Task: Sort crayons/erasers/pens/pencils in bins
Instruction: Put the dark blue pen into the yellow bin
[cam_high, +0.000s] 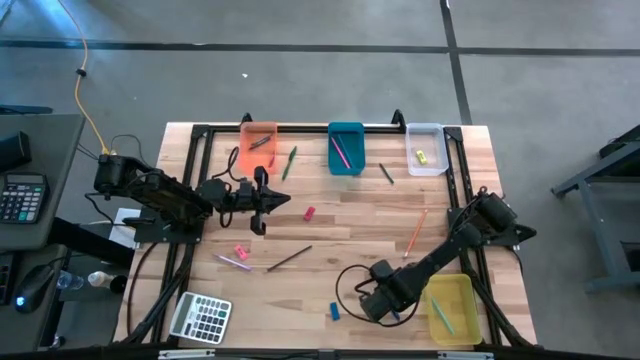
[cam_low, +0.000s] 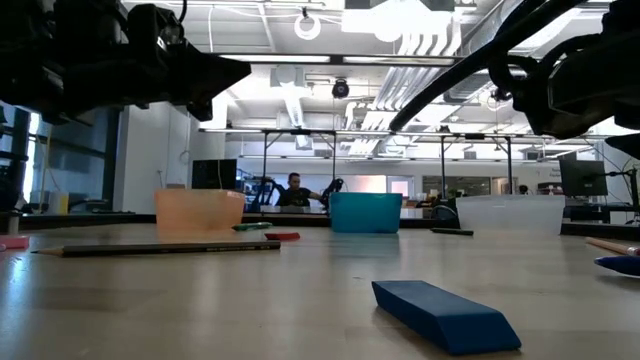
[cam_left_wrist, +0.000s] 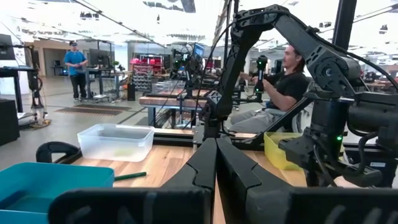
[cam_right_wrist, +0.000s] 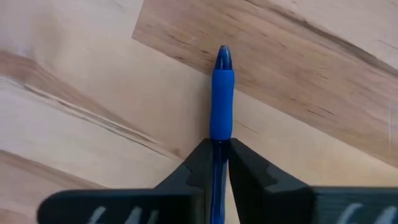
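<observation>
High view: right gripper (cam_high: 392, 314) low at the table's near edge beside the yellow bin (cam_high: 452, 309); left gripper (cam_high: 262, 200) hovers mid-table. Left wrist view: left fingers (cam_left_wrist: 205, 168) pressed together, empty. Right wrist view: right fingers pinch a blue pen (cam_right_wrist: 221, 93) over the wooden table (cam_right_wrist: 311, 74).

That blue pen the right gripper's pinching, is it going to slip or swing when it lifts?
The blue pen looks stiff, so it probably won't sag. Its barrel seems smooth and round, and the right gripper holds it lengthwise between narrow fingers, so it may slide or pivot a little. It looks slim, so likely light.
</observation>
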